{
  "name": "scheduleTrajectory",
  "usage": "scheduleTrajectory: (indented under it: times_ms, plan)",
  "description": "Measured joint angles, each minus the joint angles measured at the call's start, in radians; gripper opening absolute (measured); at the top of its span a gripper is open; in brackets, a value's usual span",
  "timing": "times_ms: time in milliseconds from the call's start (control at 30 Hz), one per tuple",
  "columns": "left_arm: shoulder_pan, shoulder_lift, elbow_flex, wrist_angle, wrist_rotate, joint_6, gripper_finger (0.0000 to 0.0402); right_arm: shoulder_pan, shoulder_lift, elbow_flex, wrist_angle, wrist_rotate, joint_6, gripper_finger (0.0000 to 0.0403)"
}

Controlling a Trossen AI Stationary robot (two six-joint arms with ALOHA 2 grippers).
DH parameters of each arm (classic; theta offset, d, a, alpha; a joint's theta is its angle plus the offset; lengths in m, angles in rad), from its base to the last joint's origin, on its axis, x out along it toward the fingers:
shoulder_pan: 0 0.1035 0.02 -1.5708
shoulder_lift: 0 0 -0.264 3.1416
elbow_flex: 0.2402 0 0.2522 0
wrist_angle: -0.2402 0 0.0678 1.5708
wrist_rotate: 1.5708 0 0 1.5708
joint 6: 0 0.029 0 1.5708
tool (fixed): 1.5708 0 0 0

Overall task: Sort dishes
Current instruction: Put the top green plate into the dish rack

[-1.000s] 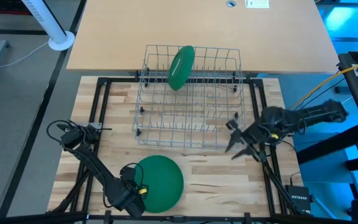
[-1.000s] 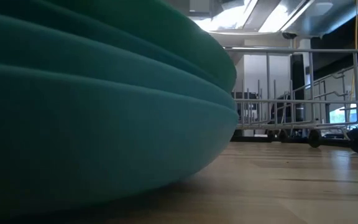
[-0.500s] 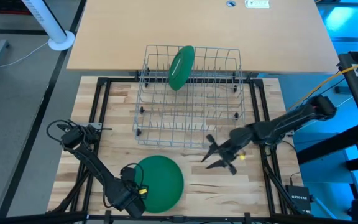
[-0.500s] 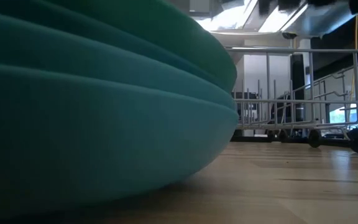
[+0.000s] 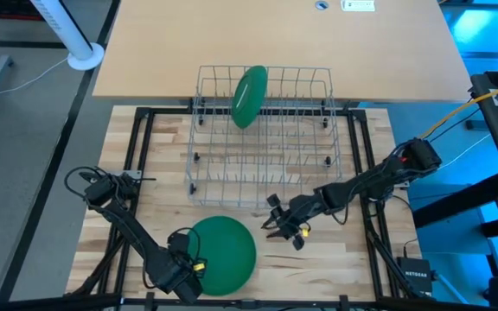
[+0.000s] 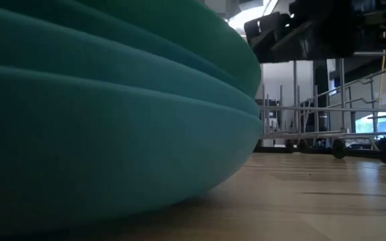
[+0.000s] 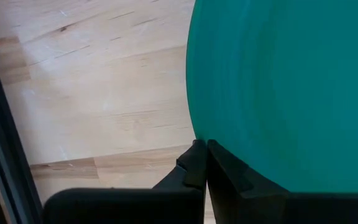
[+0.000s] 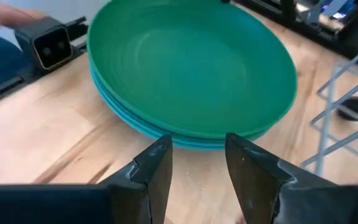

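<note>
A stack of green plates (image 5: 226, 252) lies flat on the wooden table near its near edge; it also shows in the right wrist view (image 8: 191, 62) and fills the low view's left (image 6: 112, 134). One more green plate (image 5: 250, 95) stands on edge in the far-left part of the wire rack (image 5: 301, 155). My right gripper (image 5: 272, 226) (image 8: 197, 160) is open and hovers just right of the stack, its fingers pointing at the stack's rim. My left gripper (image 5: 182, 275) (image 7: 202, 148) is shut at the stack's near-left rim. My left gripper has its shut fingertips (image 7: 194, 155) right at the rim of the plate stack (image 7: 197, 134), on the stack's near-left side. Whether they touch the rim, I cannot tell.
The rack stands just beyond my right gripper, its near wires (image 8: 334, 112) close to that arm. A small black camera box (image 8: 48, 40) sits on the far side of the stack from my right gripper. Black frame rails (image 5: 137, 164) run along the table's left and right sides.
My right gripper has swept from the table's right side leftward along the rack's near side toward the plate stack and has come down into the low view. It has stayed open. The plates have stayed where they were.
</note>
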Motion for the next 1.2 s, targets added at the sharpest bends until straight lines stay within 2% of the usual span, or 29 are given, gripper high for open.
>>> scheduleTrajectory:
  times_ms: [133,300,467,633,800,1000,1200]
  plan:
    - [0.0,0.0,0.0,0.0,0.0,0.0,0.0,0.037,0.003,0.027,-0.028,0.092,-0.031,0.0154]
    - [0.0,0.0,0.0,0.0,0.0,0.0,0.0,0.088,-0.004,0.08,-0.029,0.105,-0.059,0.0154]
    - [0.0,0.0,0.0,0.002,0.0,0.0,0.0,0.169,-0.002,0.138,-0.051,0.253,-0.144,0.0154]
    - [0.0,0.0,0.0,0.005,0.0,0.004,0.0,0.237,-0.001,0.169,-0.107,0.306,-0.146,0.0154]
    - [0.0,0.0,0.0,0.014,0.0,0.004,0.0001,0.29,0.031,0.171,-0.123,0.435,-0.125,0.0154]
    - [0.0,0.0,0.0,0.023,0.0,0.004,0.0001,0.303,0.165,0.171,-0.089,0.449,-0.015,0.0154]
    - [0.0,0.0,0.0,0.051,0.0,0.014,0.0001,0.287,0.269,0.17,0.077,0.449,-0.012,0.0154]
